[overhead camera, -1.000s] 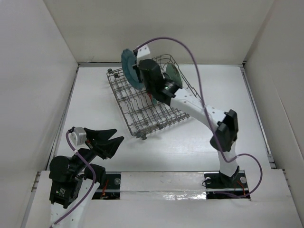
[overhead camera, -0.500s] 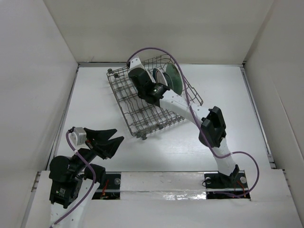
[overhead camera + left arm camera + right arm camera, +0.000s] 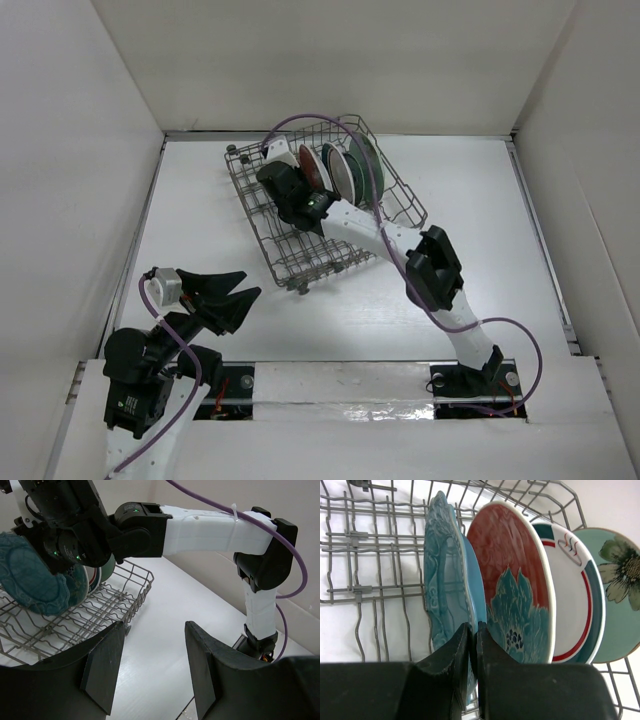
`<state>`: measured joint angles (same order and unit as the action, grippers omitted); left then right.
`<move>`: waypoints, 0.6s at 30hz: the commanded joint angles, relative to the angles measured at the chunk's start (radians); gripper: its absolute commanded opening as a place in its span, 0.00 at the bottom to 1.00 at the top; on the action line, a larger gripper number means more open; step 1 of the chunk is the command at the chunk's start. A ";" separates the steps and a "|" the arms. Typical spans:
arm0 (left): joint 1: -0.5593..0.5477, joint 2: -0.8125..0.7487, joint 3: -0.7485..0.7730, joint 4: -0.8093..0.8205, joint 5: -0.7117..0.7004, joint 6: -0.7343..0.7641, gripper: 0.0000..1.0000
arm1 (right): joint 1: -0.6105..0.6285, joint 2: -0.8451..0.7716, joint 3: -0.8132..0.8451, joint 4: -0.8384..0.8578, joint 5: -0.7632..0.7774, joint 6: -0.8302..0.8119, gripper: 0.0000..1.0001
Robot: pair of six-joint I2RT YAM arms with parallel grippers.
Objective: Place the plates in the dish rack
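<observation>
The grey wire dish rack (image 3: 300, 245) sits at the back of the table. My right gripper (image 3: 474, 630) is shut on the rim of the scalloped teal plate (image 3: 447, 590), which it holds upright inside the rack (image 3: 370, 545). Beside it stand the red-and-teal floral plate (image 3: 515, 585), the white plate with red and dark rings (image 3: 575, 600) and a pale green plate (image 3: 617, 590). In the top view the right arm hides most of the teal plate. My left gripper (image 3: 250, 283) hovers open and empty near the front left, well short of the rack (image 3: 115, 595).
White walls enclose the table on three sides. The right arm (image 3: 430, 270) stretches diagonally from its base at the front right to the rack. The rack lies skewed, with its small wheels (image 3: 300, 287) at the near corner.
The right arm has lowered the scalloped teal plate from above the rack's far left corner down into the rack, next to the floral plate. The left arm has not moved.
</observation>
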<state>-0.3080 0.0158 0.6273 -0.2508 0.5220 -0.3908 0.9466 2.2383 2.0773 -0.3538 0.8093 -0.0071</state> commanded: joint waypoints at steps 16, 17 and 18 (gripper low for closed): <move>-0.008 -0.040 -0.011 0.045 0.007 -0.005 0.49 | -0.011 -0.212 -0.223 0.193 -0.082 0.219 0.67; -0.008 -0.036 -0.011 0.042 0.007 -0.005 0.49 | -0.011 -0.250 -0.246 0.203 -0.090 0.219 0.71; -0.008 -0.025 -0.009 0.041 0.007 -0.006 0.49 | -0.011 -0.273 -0.262 0.213 -0.116 0.222 0.74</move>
<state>-0.3080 0.0158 0.6273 -0.2508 0.5220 -0.3912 0.9375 2.1014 1.8336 -0.2497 0.7410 0.1799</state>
